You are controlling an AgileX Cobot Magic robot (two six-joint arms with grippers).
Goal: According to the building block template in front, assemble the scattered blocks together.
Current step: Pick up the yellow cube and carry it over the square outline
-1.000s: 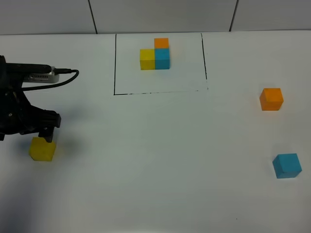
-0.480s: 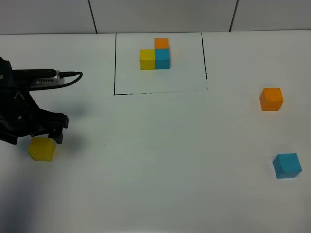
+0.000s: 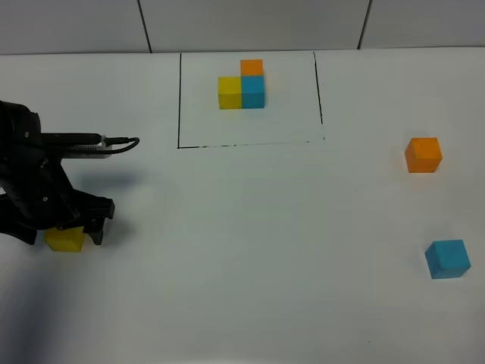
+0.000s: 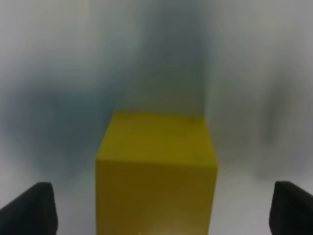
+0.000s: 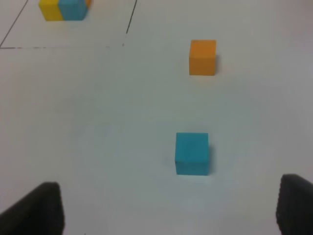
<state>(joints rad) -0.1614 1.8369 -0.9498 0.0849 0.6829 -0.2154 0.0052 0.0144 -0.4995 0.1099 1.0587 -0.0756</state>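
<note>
The template (image 3: pixel 242 87), an L of yellow, blue and orange cubes, sits inside a black drawn rectangle at the back; it also shows in the right wrist view (image 5: pixel 63 10). The loose yellow cube (image 3: pixel 64 240) lies at the far left. My left gripper (image 3: pixel 64 233) is open and low over it, a finger on each side; the left wrist view shows the cube (image 4: pixel 156 171) between the wide-apart fingertips (image 4: pixel 29 210). The loose orange cube (image 3: pixel 423 154) (image 5: pixel 202 57) and sky-blue cube (image 3: pixel 447 258) (image 5: pixel 191 153) lie at the right. My right gripper (image 5: pixel 166 215) is open, empty, short of the blue cube.
The white table (image 3: pixel 250 227) runs to a tiled wall at the back. The left arm's cable (image 3: pixel 114 144) sticks out to the right above the gripper. The right arm is out of the exterior view.
My left gripper has come almost straight down over the yellow cube so its fingers now straddle it. The cubes have not moved.
</note>
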